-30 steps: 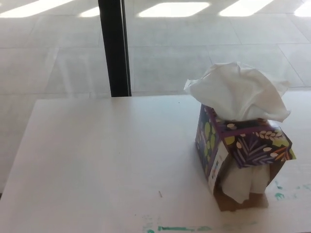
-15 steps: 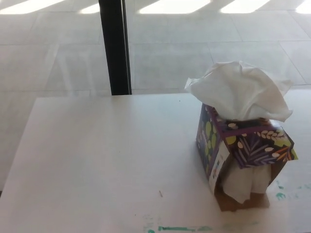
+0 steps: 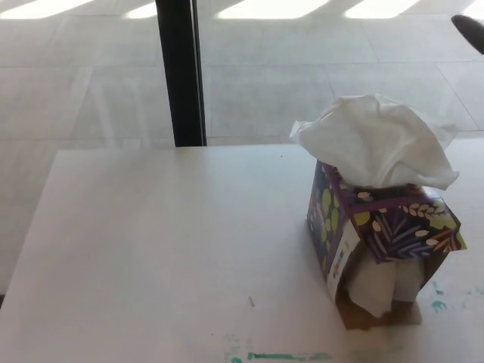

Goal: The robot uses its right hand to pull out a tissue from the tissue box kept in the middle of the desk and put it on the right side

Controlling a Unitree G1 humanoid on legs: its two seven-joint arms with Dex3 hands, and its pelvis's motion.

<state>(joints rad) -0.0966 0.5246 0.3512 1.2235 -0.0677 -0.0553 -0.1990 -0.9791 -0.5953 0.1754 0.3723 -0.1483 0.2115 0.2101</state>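
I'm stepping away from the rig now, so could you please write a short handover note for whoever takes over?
Left hand: not in view. Right hand: only a dark tip shows at the top right edge; open or shut cannot be told.
Tissue box stands on the desk, right of centre, with a tissue bunched out of its top.
Done: nothing; no tissue lies on the desk.
Left: grasp the tissue, pull it out, lay it on the right side.

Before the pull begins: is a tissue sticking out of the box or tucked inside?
Out. A crumpled white tissue puffs up from the top of the tissue box.
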